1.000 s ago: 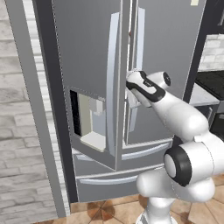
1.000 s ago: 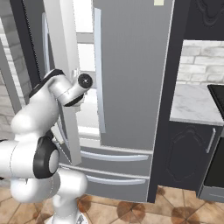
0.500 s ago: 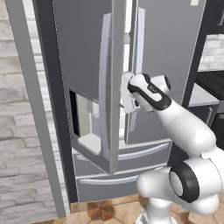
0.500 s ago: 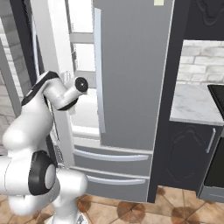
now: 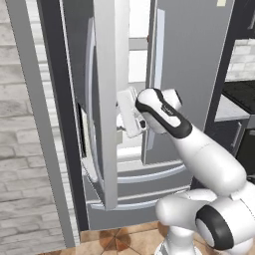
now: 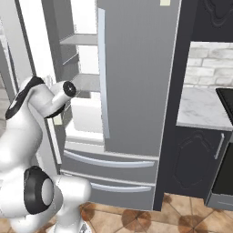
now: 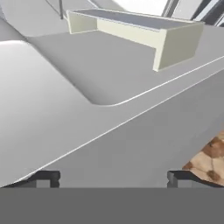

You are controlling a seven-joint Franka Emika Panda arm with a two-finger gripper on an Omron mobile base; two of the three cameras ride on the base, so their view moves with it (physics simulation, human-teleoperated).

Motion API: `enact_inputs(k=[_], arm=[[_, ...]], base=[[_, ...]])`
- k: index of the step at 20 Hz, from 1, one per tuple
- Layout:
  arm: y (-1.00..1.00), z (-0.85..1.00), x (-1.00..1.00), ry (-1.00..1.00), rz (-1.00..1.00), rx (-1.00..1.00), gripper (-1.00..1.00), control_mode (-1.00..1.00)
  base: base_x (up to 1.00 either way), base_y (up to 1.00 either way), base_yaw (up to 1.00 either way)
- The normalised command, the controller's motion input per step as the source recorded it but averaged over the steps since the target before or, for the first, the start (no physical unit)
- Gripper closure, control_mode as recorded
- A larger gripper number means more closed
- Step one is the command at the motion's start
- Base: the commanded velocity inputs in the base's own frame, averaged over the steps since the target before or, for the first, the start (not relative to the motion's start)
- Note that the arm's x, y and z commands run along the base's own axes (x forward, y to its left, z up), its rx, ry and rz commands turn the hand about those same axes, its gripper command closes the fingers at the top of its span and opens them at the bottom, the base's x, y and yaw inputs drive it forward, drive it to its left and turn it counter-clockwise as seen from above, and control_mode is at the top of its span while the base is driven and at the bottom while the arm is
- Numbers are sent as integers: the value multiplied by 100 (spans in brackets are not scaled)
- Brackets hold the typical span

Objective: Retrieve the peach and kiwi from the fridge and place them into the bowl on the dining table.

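Doors: two on the fridge (image 5: 189, 74); the left door (image 5: 107, 99) stands swung out, seen edge-on in the left base view, the right door (image 6: 136, 77) shut.
Pincer (image 7: 113, 178): jaws set wide, holding nothing; fingertips (image 7: 41, 178) at 7 and 5 o'clock of the hand view, grey door surface close before them.
Left base view: the hand sits at the swung door's inner edge, about 9 o'clock of the arm's wrist; white interior shows at 12 o'clock.
Right base view: white shelves (image 6: 82, 41) and interior in the gap at 11 o'clock; a marble worktop (image 6: 200, 107) and dark cabinet (image 6: 193, 157) at 3 o'clock.
Hand view: a door bin (image 7: 140, 33) at 12 o'clock, tiled floor (image 7: 210, 159) at 4 o'clock.
Room: the gap between the doors is narrow; the arm fills much of it.
Fruit: I cannot tell where the peach and kiwi lie.
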Motion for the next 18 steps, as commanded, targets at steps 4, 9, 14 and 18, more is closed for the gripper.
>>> enact_inputs(k=[4, 9, 14, 18], arm=[[100, -57, 0, 21, 30, 0, -100, -100], [100, -86, 25, 17, 25, 0, -100, -100], [100, -97, 54, 18, 17, 0, -100, -100], [100, -70, 35, 9, 7, -5, -100, -100]], base=[[0, 0, 0], [0, 0, 0], [0, 0, 0], [0, 0, 0]])
